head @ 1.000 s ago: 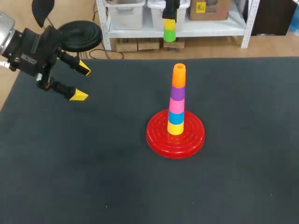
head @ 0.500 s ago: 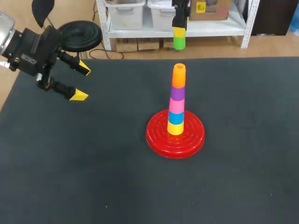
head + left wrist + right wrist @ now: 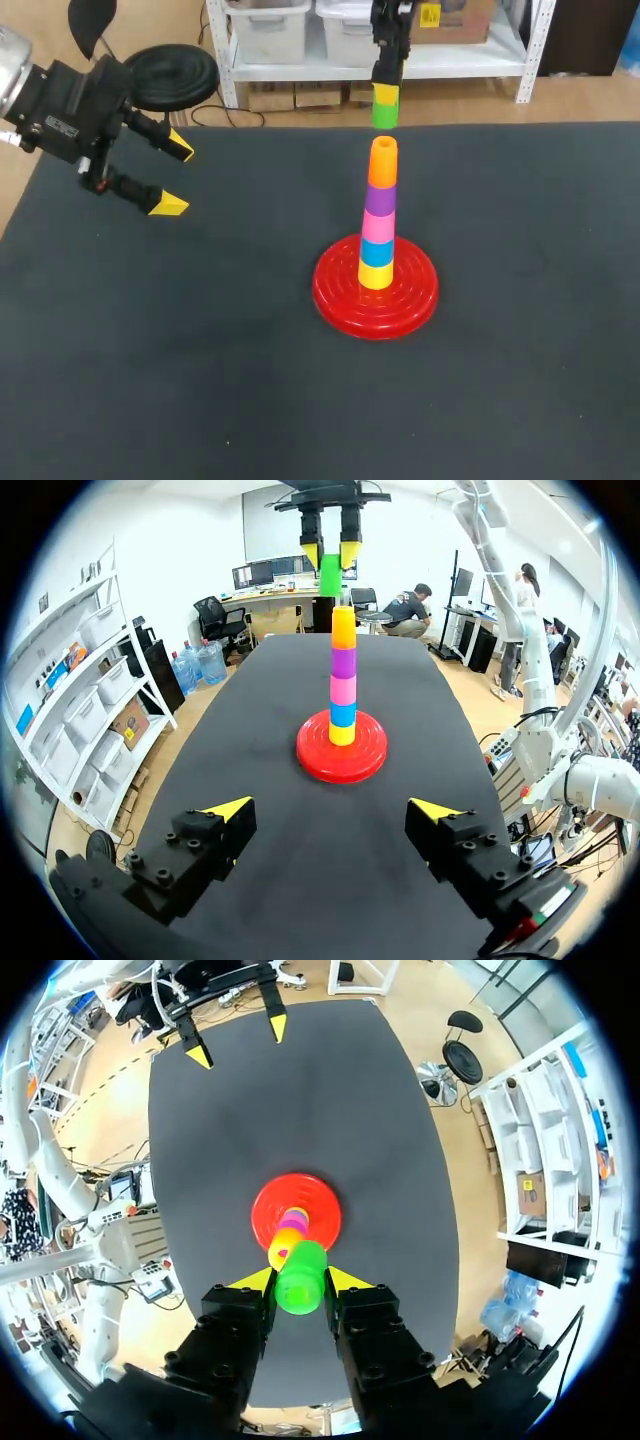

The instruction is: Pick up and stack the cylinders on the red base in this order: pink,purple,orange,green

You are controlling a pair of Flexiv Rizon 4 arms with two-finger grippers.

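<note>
**Mia:** Where is the green cylinder (image 3: pixel 384 113)?

**Ben:** The right hand (image 3: pixel 385 94) has it. The two yellow tips pinch it from both sides, near its top. It hangs up in the air, right over the tower.

**Mia:** What is in the tower?

**Ben:** It stands on the red base (image 3: pixel 340 300), in the middle of the dark surface (image 3: pixel 200 380). From the bottom it goes yellow cylinder (image 3: pixel 375 276), blue cylinder (image 3: pixel 376 252), pink cylinder (image 3: pixel 377 225), purple cylinder (image 3: pixel 379 199), orange cylinder (image 3: pixel 383 163). Orange is on top.

**Mia:** So green goes on orange?

**Ben:** I think so. It is the last one to go on.

**Mia:** Is it lined up?

**Ben:** Nearly. The green one stands straight up and down, and so does the tower. From the left wrist view it sits just above the orange top, with a thin gap between them. From the right wrist view, looking down, the tower peeks out a little ahead of the green one. So it may need a tiny push that way, then go straight down.

**Mia:** And the left hand (image 3: pixel 174 177)?

**Ben:** It is far off at the side, above the surface. Its fingers are spread wide and hold nothing. The right hand is much closer, so this is its job.

**Mia:** What could go wrong?

**Ben:** If green comes down a bit off, it could bump the orange rim and tip the tall tower.
</note>
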